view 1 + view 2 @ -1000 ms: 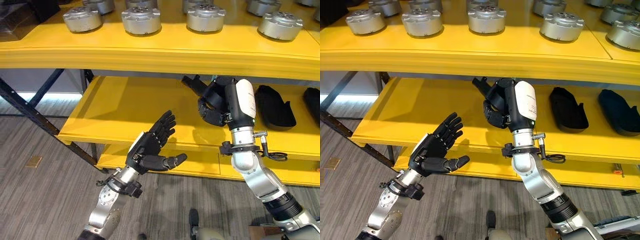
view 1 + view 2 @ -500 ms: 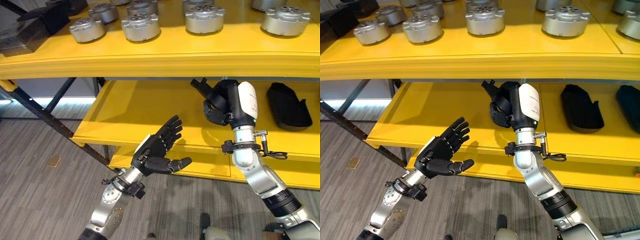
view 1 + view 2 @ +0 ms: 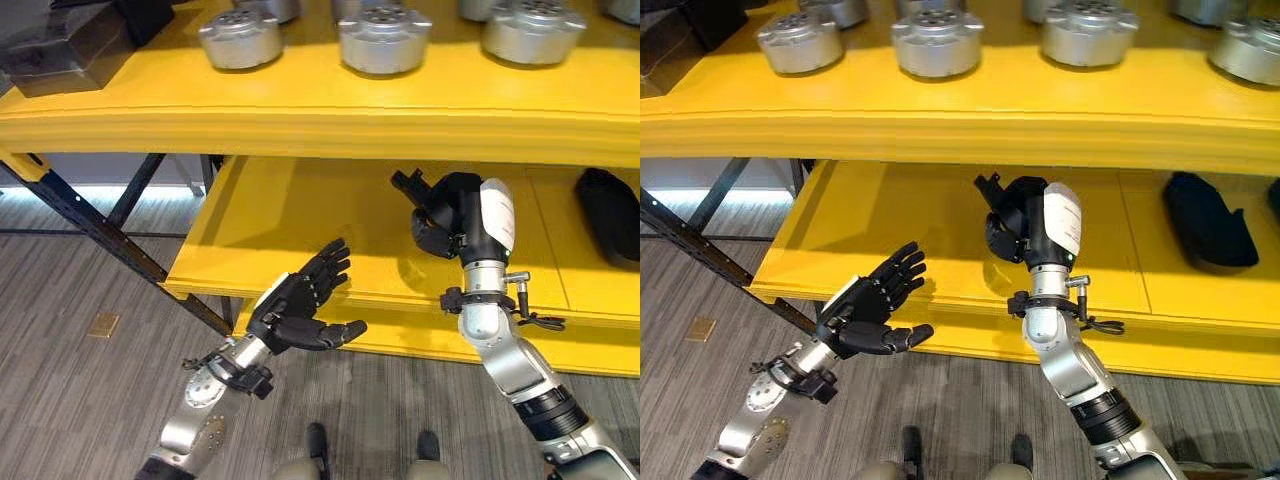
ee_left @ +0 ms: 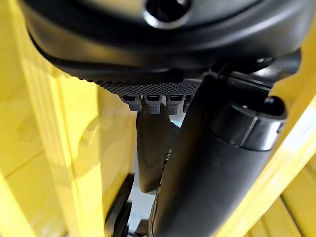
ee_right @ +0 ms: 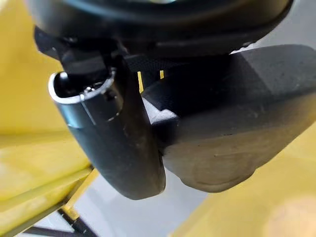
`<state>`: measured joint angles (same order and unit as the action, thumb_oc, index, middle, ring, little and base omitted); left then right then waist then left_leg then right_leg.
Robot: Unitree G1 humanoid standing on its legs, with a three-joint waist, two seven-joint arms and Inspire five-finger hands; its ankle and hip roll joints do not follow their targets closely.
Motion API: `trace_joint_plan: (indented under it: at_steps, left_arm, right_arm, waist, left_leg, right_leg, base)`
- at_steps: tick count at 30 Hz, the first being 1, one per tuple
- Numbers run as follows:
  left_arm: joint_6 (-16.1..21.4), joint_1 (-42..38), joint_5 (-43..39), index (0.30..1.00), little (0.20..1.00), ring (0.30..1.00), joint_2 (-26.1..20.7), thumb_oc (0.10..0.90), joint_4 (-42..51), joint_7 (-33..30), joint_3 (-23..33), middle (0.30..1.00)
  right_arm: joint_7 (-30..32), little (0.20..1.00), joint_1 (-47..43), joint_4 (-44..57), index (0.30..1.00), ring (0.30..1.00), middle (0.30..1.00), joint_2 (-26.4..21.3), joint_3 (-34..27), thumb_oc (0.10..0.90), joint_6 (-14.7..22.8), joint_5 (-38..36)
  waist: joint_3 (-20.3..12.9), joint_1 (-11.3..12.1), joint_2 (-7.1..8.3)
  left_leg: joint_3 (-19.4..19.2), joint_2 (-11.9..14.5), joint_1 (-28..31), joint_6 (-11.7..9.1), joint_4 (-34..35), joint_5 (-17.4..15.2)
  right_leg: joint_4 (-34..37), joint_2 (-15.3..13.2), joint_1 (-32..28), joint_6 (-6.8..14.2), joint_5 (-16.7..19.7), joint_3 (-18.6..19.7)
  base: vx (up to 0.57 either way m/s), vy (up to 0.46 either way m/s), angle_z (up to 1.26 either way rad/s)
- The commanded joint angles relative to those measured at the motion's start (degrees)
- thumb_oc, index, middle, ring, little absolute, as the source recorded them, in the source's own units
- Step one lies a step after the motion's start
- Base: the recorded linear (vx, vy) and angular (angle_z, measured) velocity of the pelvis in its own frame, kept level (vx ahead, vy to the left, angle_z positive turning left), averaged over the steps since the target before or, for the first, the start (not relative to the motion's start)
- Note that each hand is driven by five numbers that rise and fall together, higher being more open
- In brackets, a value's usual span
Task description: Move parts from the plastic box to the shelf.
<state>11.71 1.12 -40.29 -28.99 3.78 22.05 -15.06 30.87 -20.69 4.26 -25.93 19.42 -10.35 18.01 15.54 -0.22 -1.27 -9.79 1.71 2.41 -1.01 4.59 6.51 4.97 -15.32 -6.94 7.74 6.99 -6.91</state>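
Part (image 5: 232, 128) clamped in my right hand (image 3: 447, 212) over the middle shelf (image 3: 300, 230) looks like dark, stiff, light moulded plastic, so I judge a grip round its thick body safest (left hand (image 3: 295, 305) spread, empty).

No lettering, label, number or sign can be read anywhere from where I stand, neither on the yellow shelf (image 3: 330, 120) nor on the round metal parts (image 3: 385, 38) that sit on it.
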Motion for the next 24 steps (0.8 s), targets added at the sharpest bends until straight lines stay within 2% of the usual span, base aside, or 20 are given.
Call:
trace_joint_plan:
  at_steps: [1, 7, 17, 24]
  left_arm:
    - [5.2, -1.7, -2.5, 1.0, 1.0, 1.0, 1.9, 0.9, 5.1, 3.4, 0.5, 1.0]
    - [3.8, -1.7, -3.7, 1.0, 1.0, 1.0, 1.6, 0.9, 4.9, 4.4, -0.2, 1.0]
    - [4.2, -1.1, -4.0, 1.0, 1.0, 1.0, 1.5, 0.9, 4.5, 3.4, -1.8, 1.0]
    - [3.9, -2.4, -6.2, 1.0, 1.0, 1.0, 1.0, 0.9, 5.6, 3.8, -2.2, 1.0]
  right_arm:
    - [5.4, 0.3, -8.6, 5.6, 0.3, 0.3, 0.3, -1.7, -2.3, 0.4, 3.9, 5.8]
    - [6.1, 0.3, -10.0, 4.4, 0.3, 0.3, 0.3, -2.3, -3.0, 0.4, 3.4, 5.4]
    - [7.1, 0.3, -9.8, -2.1, 0.3, 0.3, 0.3, -3.8, -3.4, 0.4, 3.8, 7.1]
    - [5.0, 0.3, -11.6, -5.6, 0.3, 0.3, 0.3, -8.0, -6.2, 0.4, -0.6, 7.9]
  waist:
    - [-7.0, 0.1, -0.68]
    - [-6.8, 0.5, -0.11]
    - [-5.7, -0.1, -1.7]
    - [-3.5, -0.8, -3.48]
  left_leg:
    - [-0.7, 5.0, 4.2, -2.5, 0.4, -5.7]
    - [-1.0, 5.0, 4.0, -2.2, 0.4, -6.3]
    - [-0.3, 5.2, 2.4, -2.6, 0.4, -5.7]
    - [1.0, 4.6, 0.2, -2.4, 0.4, -4.5]
  right_leg:
    - [-0.5, 5.0, -0.4, -0.7, -4.2, -1.1]
    - [-0.3, 5.0, 0.3, -0.5, -4.0, -1.4]
    - [-1.7, 5.4, 2.2, -1.1, -4.8, -1.3]
    - [-5.8, 5.8, 5.3, -2.3, -6.9, 0.5]
  base:
    - [0.1, -0.024, 0.16]
    - [0.03, -0.02, -0.01]
    - [0.01, -0.011, -0.06]
    - [-0.08, 0.03, 0.01]
